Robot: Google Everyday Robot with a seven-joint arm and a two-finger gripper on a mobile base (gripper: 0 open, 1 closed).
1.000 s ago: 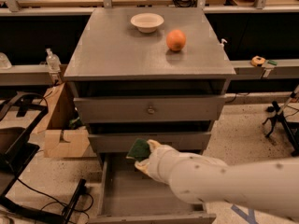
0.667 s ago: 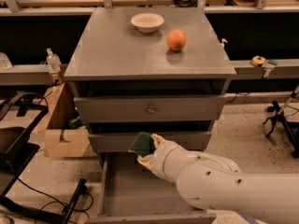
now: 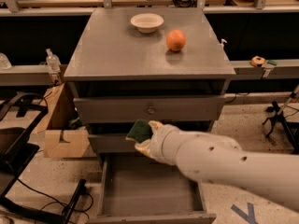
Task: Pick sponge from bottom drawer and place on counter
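My gripper (image 3: pixel 142 135) is shut on the dark-green sponge (image 3: pixel 138 130) and holds it in the air in front of the middle drawer, above the open bottom drawer (image 3: pixel 149 186). The pale fingers wrap the sponge's lower right side. My white arm reaches in from the lower right. The bottom drawer is pulled out, and what shows of its tray is bare. The grey counter (image 3: pixel 117 50) lies above, carrying an orange (image 3: pixel 176 40) and a white bowl (image 3: pixel 146 22).
A cardboard box (image 3: pixel 60 134) stands on the floor left of the cabinet. Black cables and a frame lie at the lower left. A pale bench with a bottle (image 3: pixel 52 59) runs behind the cabinet.
My gripper has lifted the sponge from just above the bottom drawer up to the height of the middle drawer's front. The orange and bowl have not moved.
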